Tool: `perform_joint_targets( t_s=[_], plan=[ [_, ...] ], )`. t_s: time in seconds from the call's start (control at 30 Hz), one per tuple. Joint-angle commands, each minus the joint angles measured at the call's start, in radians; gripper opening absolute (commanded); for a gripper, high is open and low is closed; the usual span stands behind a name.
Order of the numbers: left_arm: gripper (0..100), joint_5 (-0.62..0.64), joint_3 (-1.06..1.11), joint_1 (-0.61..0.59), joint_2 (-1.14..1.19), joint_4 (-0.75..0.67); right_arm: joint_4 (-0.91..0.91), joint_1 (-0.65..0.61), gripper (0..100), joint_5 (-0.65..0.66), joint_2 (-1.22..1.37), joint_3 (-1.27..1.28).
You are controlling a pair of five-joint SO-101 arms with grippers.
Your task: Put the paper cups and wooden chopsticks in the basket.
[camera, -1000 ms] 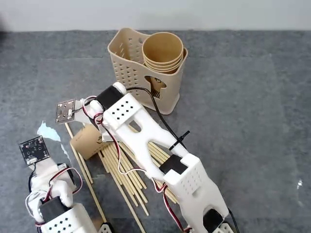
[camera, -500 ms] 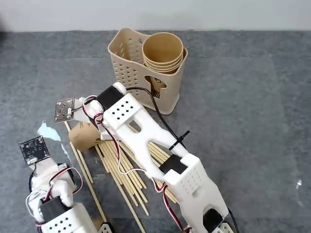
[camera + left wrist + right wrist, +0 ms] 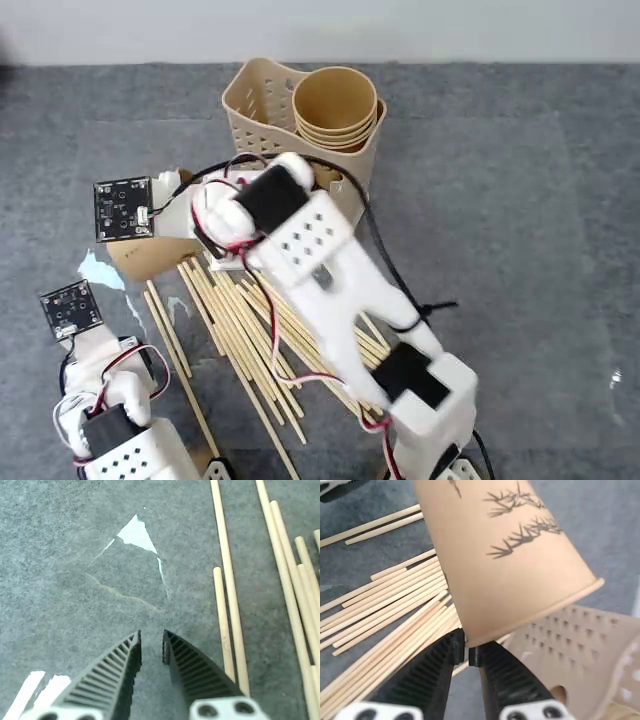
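High view: tan paper cup (image 3: 143, 258), centre left, has risen off the pale wooden chopsticks (image 3: 240, 330) since a second ago. The beige perforated plastic basket (image 3: 255, 130), top centre, holds stacked cups (image 3: 335, 100).
Left wrist view: left tool (image 3: 151, 645) barely parted, empty, over grey counter (image 3: 60, 570).
Right wrist view: right tool (image 3: 466, 652) pinches the cup's rim, basket at lower right. Delivery is likely next.

Both arms use white plastic links. The right arm (image 3: 330, 270) has perforated covers, black servo blocks, red, white and black wiring and a black cable; the left arm (image 3: 115, 435) matches. Each wrist carries a dark square circuit board (image 3: 122, 208). The left gripper (image 3: 151, 647) and right gripper (image 3: 466, 650) have dark grey ribbed fingers (image 3: 115, 680) on white bases.
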Motion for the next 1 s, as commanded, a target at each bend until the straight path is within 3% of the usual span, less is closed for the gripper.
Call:
perform_joint_targets(
  t_s=[0.0,0.47,0.97],
  plan=[
    [8,-0.006,-0.015,-0.006,-0.003,-0.005,-0.018,0.053,0.9,0.061,-0.15,-0.012],
    [8,-0.006,-0.015,-0.006,-0.003,-0.005,-0.295,0.492,0.8,0.288,-0.297,-0.005],
    [8,-0.006,-0.015,-0.006,-0.003,-0.005,-0.329,0.687,0.8,0.646,-0.2,-0.005]
  ],
)
